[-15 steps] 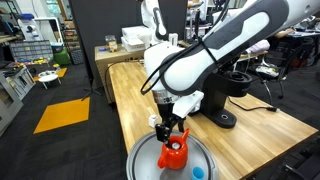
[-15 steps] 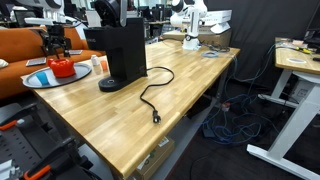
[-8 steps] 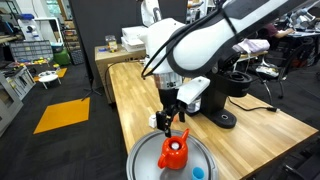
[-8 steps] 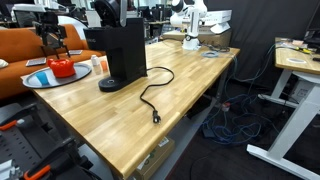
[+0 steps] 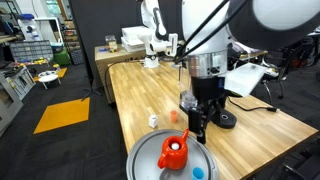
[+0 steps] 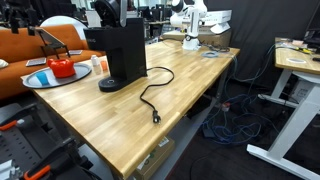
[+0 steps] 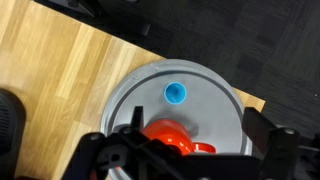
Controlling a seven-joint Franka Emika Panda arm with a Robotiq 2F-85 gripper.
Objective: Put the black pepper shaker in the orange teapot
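The tiny, near-black cylindrical black pepper shaker stands nowhere in view, neither on the tray nor on the counter. My judgement is that it already lies inside the small, glossy, round-bodied orange teapot, though the teapot's opening is too small to confirm this.

The teapot sits upright on a round grey metal tray. It shares the tray with 1 small blue object, which lies apart from it.

The pincer hangs above the teapot. Its 2 fingers are spread wide apart with nothing between them.

Off the tray, on the pale wooden counter, stand a small clear-and-white shaker and a tiny orange piece. A tall black coffee maker stands further along.

A shaker that size should be light, rigid and smooth, so it would tip or slip easily. If it had to be taken again, the best hold would be across the middle of its body, with the fingers square to its sides. The teapot looks slick and breakable, so any contact with its rim should be gentle.
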